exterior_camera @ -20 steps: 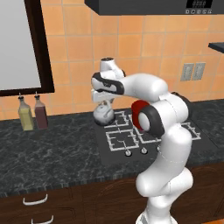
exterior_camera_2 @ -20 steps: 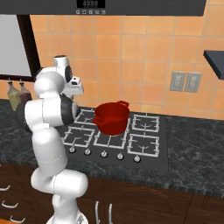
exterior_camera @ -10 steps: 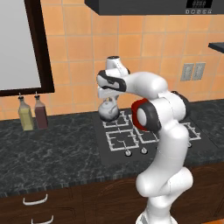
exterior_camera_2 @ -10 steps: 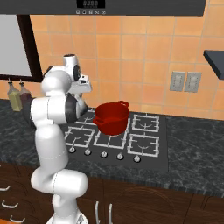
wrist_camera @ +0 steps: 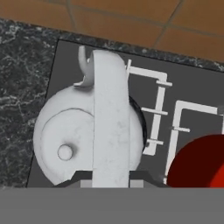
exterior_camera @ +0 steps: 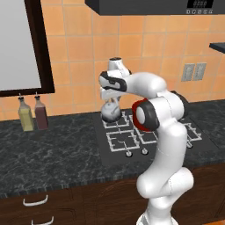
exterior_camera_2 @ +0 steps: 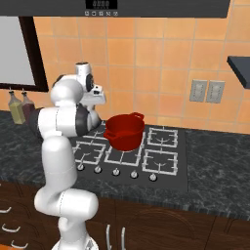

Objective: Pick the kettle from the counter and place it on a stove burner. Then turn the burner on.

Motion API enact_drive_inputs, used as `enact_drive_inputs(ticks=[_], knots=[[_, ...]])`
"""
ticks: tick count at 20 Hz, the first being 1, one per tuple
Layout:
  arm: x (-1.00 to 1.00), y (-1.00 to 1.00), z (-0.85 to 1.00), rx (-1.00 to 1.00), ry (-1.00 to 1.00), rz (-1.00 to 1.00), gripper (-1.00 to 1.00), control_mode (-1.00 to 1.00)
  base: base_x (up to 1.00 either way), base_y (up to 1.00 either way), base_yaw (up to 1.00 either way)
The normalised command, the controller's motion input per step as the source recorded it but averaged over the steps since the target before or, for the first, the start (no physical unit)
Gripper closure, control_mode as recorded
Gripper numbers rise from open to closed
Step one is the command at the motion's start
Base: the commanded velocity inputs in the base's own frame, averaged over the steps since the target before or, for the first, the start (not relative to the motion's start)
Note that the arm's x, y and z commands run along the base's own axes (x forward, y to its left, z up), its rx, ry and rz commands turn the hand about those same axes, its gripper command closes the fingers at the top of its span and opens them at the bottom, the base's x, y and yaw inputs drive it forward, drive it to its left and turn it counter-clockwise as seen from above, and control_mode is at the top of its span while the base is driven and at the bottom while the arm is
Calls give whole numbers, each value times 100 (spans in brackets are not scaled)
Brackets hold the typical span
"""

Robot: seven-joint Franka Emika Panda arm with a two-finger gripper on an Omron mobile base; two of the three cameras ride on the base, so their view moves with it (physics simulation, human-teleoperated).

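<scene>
The left base view is showing the small rounded silver-grey kettle (exterior_camera: 110, 112) hanging under the gripper (exterior_camera: 110, 102) above the black cooktop's (exterior_camera: 115, 149) back left corner, while in the right base view the white arm is hiding it beside the red pot (exterior_camera_2: 124, 131). In the hand view the jaws are cut off at the bottom, clenched on the kettle's broad arched handle, with its lid knob and short spout showing and a pale-grey wire burner grate (wrist_camera: 159, 114) partly covered beneath.

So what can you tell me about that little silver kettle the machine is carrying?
The kettle is small, squat and rounded, with a mottled, shiny silver-grey body that looks like metal. From above it shows a round lid with a small knob, a broad arched handle over the top and a short curved spout. It hangs upright in the air from the gripper, which is shut on its handle, above the back left corner of the black cooktop, touching nothing else.
</scene>
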Motion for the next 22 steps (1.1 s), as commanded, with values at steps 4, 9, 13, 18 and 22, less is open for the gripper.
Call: enact_drive_inputs(ticks=[4,9,13,18,22], knots=[[13,-1,-24,-3,0,-3,100,-100,0,0,0],[18,-5,-10,-1,0,-2,100,-100,0,0,0],[32,-9,0,0,0,-4,100,-100,0,0,0],[26,-18,0,0,0,-4,100,-100,0,0,0],[16,-6,0,0,1,-2,100,-100,0,0,0]])
